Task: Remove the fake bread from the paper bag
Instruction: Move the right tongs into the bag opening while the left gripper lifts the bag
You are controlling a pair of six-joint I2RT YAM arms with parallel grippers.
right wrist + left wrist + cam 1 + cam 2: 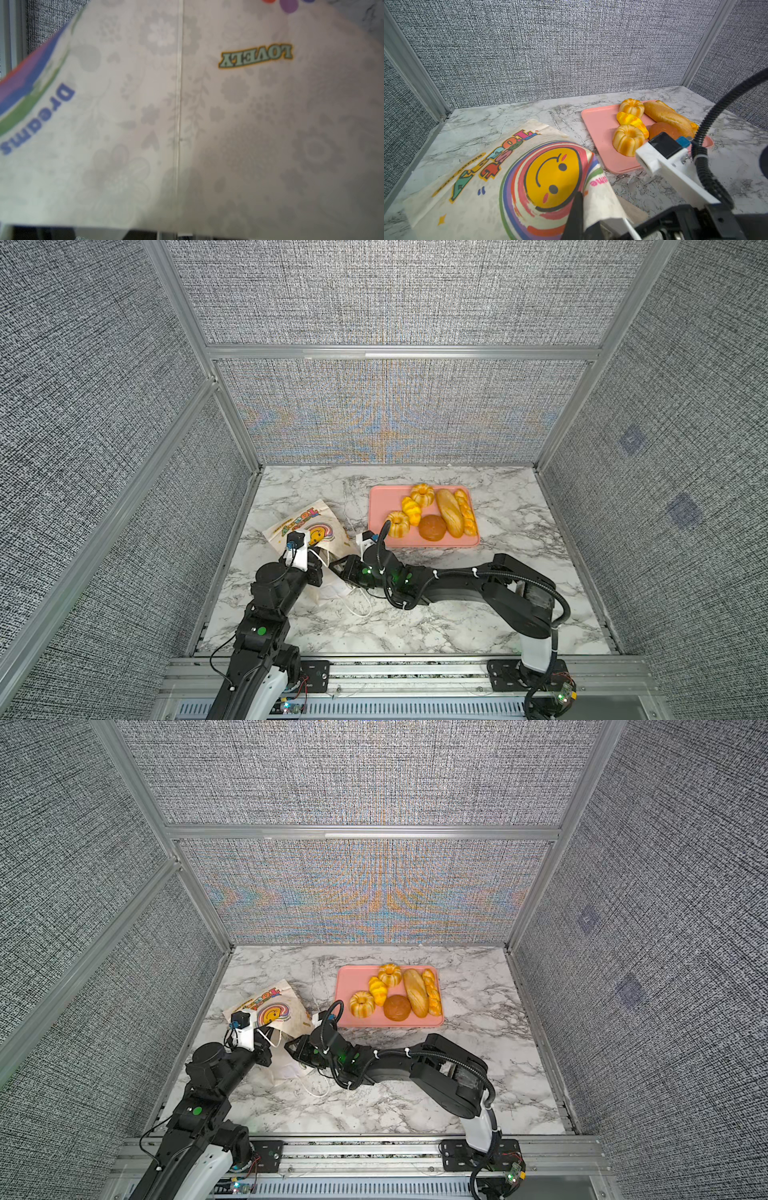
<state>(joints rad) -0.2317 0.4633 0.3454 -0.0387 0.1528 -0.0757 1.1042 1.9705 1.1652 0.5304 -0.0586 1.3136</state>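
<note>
**Top views.** Find the left pincer [319,573] [266,1056] closed tight on the mouth edge of the paper bag [305,526] [272,1006]. Note the bag held with its mouth end raised off the marble table [457,605], smiley side up, base pointing away from both pincers. Find the right pincer [336,567] [292,1047] just beside the left one, at the same bag mouth, reaching in from the right. Cannot tell its opening here, nor whether anything sits in its grip. Note the white cord handles [360,608] loose on the table, just on the near side of the right pincer. Locate the fake bread [432,527] [397,1007] well apart from the bag, beyond and to the right of the right pincer. Count six pieces in sight, all on the pink tray [380,497].

**Left wrist view.** See one dark finger [577,207] of the left pincer pinching the printed paper at the bag's edge, jaws fully together on that sheet. Look ahead of the pincer for the smiley print. Look past the bag for the tray of bread, partly hidden by the white camera mount [662,160] of the right arm.

**Right wrist view.** Expect only blurred cream bag paper [207,135] close in front of the right pincer, with pale flower print, a straight seam, and the words "LOVELY" and "Dreams". Cannot make out any finger, the opening or any hold.
</note>
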